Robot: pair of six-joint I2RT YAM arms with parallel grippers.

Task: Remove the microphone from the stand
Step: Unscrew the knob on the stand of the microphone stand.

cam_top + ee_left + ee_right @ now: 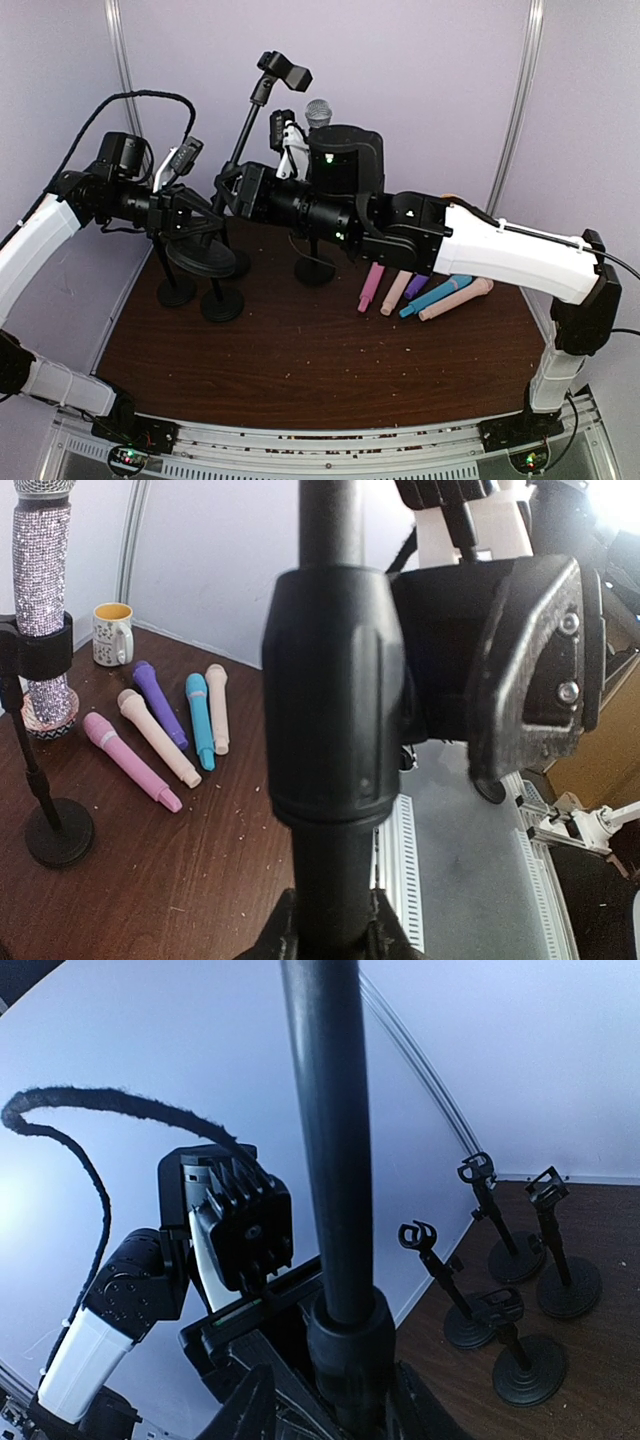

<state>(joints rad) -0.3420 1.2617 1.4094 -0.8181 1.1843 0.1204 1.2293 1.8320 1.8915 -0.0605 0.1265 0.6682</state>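
Five loose microphones (160, 738), one microphone (42, 590) on stand (58, 832)

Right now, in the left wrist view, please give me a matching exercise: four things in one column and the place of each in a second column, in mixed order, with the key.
Things
1. glitter microphone
2. mug
3. pink microphone
4. black pole

Places
A. lying flat on the table
B. between the jaws of the left gripper
C. upright in a stand clip
D. standing near the back wall

Pairs: 1-C; 2-D; 3-A; 4-B
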